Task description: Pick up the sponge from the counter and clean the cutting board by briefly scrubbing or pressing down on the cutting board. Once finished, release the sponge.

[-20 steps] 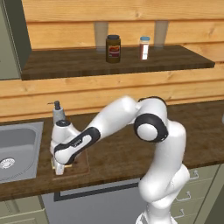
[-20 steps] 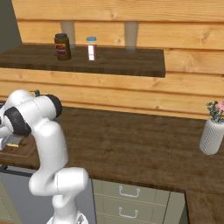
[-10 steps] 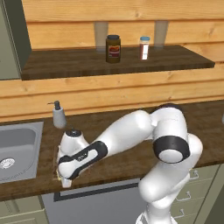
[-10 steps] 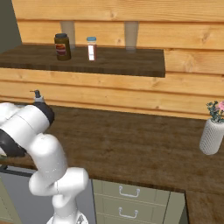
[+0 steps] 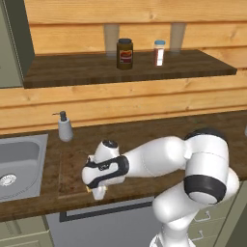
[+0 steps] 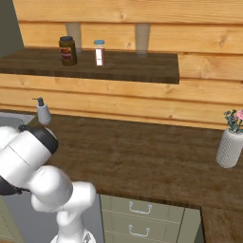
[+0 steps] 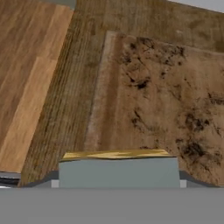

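Observation:
The reddish-brown stained cutting board [image 5: 71, 166] lies on the dark wood counter [image 5: 159, 128] just right of the sink. My gripper [image 5: 99, 191] hangs low over the board's front right corner, by the counter's front edge. It is shut on the sponge [image 5: 89, 188], of which a yellow sliver shows beside the fingers. In the hand view the sponge [image 7: 118, 169] sits at the bottom, grey-blue face with a yellow strip above, covering the fingertips. Beyond it spreads the speckled cutting board [image 7: 170, 96], with its lighter rim and the counter [image 7: 39, 65] to the left.
A grey sink basin [image 5: 19, 164] lies left of the board, with a soap dispenser [image 5: 64, 127] behind it. A dark jar [image 5: 125, 53] and a small bottle [image 5: 159, 52] stand on the wall shelf. A white vase [image 6: 230, 147] stands at the counter's far right.
The hand with the sponge has dropped lower and slid right along the board's front edge. The elbow has swung out to the right. The camera has not moved.

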Motion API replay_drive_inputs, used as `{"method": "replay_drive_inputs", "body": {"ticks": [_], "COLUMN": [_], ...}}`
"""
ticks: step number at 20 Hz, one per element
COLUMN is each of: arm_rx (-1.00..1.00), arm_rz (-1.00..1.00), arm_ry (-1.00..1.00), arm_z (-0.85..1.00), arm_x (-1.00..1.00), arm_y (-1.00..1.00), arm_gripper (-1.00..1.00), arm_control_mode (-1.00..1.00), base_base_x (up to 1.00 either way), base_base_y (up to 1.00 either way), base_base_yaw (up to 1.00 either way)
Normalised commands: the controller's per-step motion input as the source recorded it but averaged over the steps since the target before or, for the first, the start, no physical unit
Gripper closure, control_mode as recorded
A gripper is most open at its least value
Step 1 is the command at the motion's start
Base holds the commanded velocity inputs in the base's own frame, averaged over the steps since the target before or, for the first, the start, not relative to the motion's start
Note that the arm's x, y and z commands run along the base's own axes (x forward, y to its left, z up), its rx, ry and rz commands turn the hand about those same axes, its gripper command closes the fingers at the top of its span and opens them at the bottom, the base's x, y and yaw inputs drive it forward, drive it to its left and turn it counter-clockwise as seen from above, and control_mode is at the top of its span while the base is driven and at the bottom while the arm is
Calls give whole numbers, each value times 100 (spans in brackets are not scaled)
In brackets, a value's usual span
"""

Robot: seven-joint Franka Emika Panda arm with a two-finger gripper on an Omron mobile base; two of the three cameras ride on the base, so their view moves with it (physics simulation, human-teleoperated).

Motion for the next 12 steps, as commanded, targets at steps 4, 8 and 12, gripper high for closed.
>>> {"method": "replay_drive_inputs", "body": {"ticks": [4, 8, 12], "arm_rx": [6, 4, 0], "arm_rz": [18, 19, 1], "arm_ry": [0, 0, 0], "arm_z": [0, 0, 0], "arm_x": [100, 88, 41], "arm_y": [3, 28, 2], "arm_gripper": [100, 100, 100], "arm_control_mode": [-100, -100, -100], "base_base_x": [0, 0, 0], "base_base_y": [0, 0, 0], "base_base_yaw": [0, 0, 0]}}
